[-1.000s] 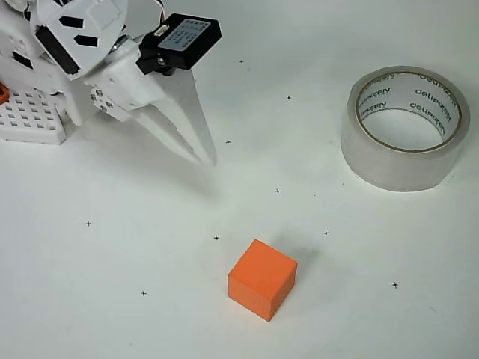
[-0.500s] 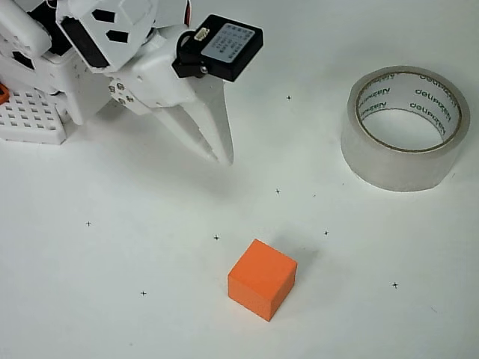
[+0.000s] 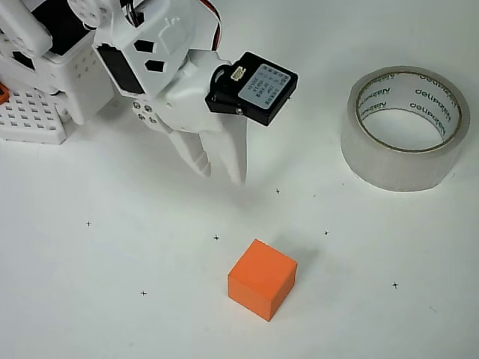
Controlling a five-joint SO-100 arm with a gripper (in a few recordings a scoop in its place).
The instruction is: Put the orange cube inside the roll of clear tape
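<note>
Fingers (image 3: pixel 238 168) of the gripper (image 3: pixel 221 173) are pointing down with a clear gap between their tips, partly open and holding nothing. Nearest the bench's (image 3: pixel 90 299) lower edge in the overhead view, the orange cube (image 3: pixel 262 279) is sitting untouched, rotated corner-on. To grab it well, I judge the fingers should spread wider, line up with two flat faces, then descend. Toward the right edge, the roll of clear tape (image 3: pixel 405 127) is lying flat, hole empty.
</note>
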